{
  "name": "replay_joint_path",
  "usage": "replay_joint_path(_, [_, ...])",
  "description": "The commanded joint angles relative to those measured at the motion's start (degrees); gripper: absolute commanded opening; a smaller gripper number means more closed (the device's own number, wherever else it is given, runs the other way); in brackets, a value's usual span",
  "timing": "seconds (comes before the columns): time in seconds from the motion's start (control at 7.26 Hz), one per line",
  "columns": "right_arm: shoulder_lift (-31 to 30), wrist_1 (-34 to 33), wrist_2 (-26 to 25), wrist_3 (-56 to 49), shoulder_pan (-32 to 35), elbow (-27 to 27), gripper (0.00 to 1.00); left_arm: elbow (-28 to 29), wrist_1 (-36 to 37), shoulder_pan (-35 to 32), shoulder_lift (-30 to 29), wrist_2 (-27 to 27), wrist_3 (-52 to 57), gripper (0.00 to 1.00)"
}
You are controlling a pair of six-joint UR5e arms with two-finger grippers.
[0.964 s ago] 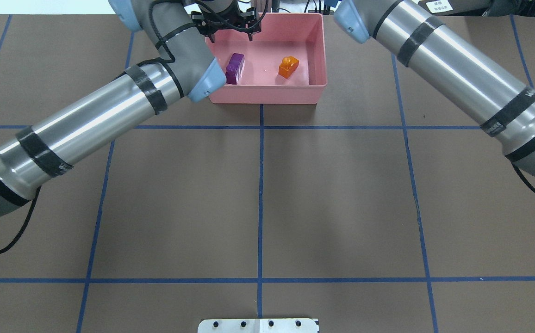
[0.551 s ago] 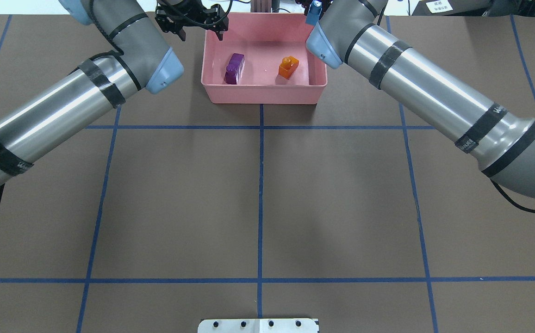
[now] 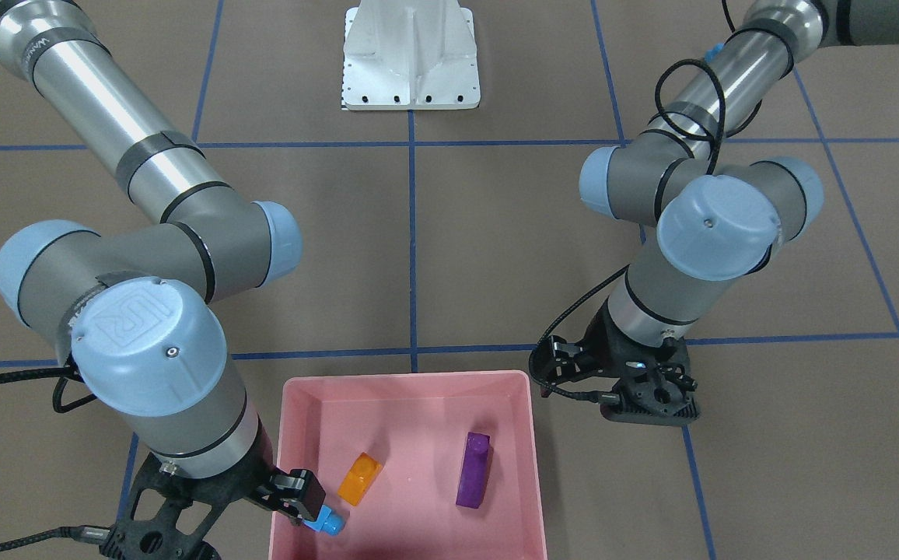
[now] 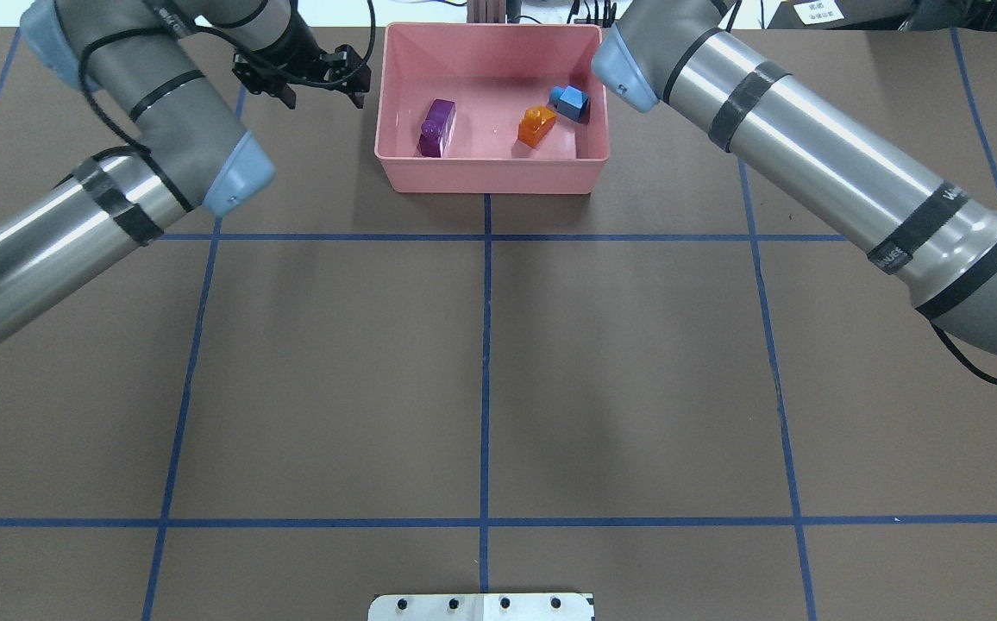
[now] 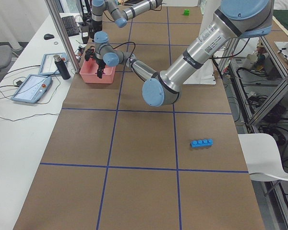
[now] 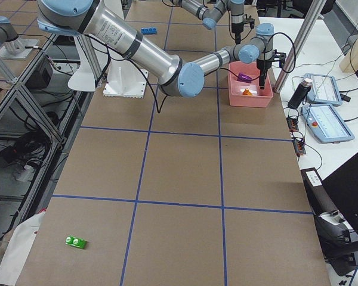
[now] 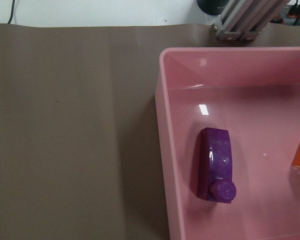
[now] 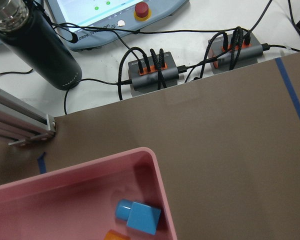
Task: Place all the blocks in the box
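The pink box point(image 4: 490, 177) stands at the table's far middle. In it lie the purple sloped brick point(image 4: 436, 128), the orange sloped brick point(image 4: 536, 125) and the small light-blue brick point(image 4: 567, 101), which also shows in the right wrist view point(image 8: 138, 216). My right gripper point(image 3: 299, 502) hangs over the box's right end, open, with the light-blue brick free below it. My left gripper point(image 4: 322, 90) is open and empty, just left of the box. The long blue brick point(image 5: 202, 143) and the green brick point(image 6: 76, 241) lie far off on the table.
The white robot base point(image 3: 411, 54) is at the near table edge. Behind the box stand an aluminium post point(image 7: 245, 20), a black bottle point(image 8: 37, 47), cable hubs point(image 8: 152, 75) and teach pendants point(image 6: 325, 119).
My left gripper has moved from over the box to its left side. My right gripper brought the light-blue brick over the box and let it go; it now lies inside.
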Motion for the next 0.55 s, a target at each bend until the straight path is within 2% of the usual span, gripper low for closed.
replay_joint_path(0.0, [-3.1, -5.6, 1.5, -4.8, 1.9, 6.0, 0.99, -17.1, 11.4, -0.8, 11.7, -1.2, 1.1, 1.0])
replay_joint_path(0.28, [-6.9, -5.8, 6.2, -8.0, 3.8, 10.0, 0.99, -39.7, 26.9, -0.5, 29.9, -1.1, 7.9, 1.0])
replay_joint_path(0.41, [-9.1, -5.8, 7.4, -8.1, 4.7, 12.7, 0.99, -47.3, 27.7, -0.4, 40.7, -1.0, 7.4, 1.0])
